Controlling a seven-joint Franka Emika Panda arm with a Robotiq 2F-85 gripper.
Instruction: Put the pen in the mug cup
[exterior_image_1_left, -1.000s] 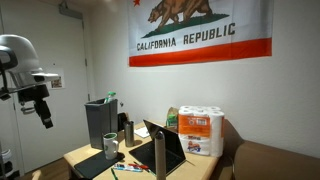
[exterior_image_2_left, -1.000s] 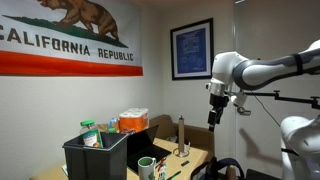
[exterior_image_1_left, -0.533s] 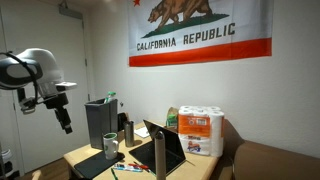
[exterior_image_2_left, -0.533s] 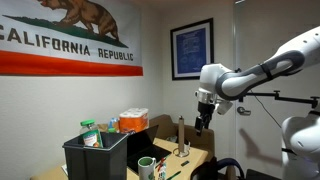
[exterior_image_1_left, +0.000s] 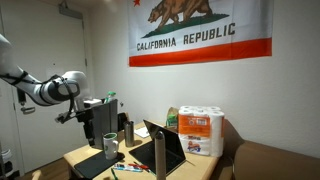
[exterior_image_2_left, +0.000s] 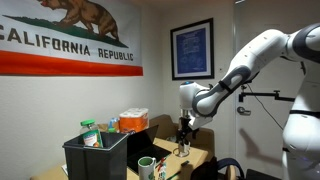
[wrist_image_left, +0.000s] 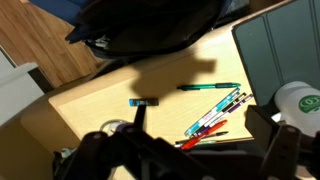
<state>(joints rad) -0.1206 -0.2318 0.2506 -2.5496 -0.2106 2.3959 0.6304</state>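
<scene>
Beneath the pincer (wrist_image_left: 195, 140), its fingers spread wide and empty, a cluster of pens (wrist_image_left: 215, 115) lies on the wooden surface (wrist_image_left: 90, 110), with a teal pen (wrist_image_left: 208, 87) just beyond. In an exterior view the mug cup (exterior_image_1_left: 110, 146) stands near, lower than the pincer. The arm (exterior_image_1_left: 45, 90) slopes downward, wrist bent downward.

Short white mug cup (exterior_image_1_left: 110, 146) upright on the desk (wrist_image_left: 95, 105), teal pen (wrist_image_left: 210, 87) lying flat, near other pens (wrist_image_left: 216, 115).
</scene>
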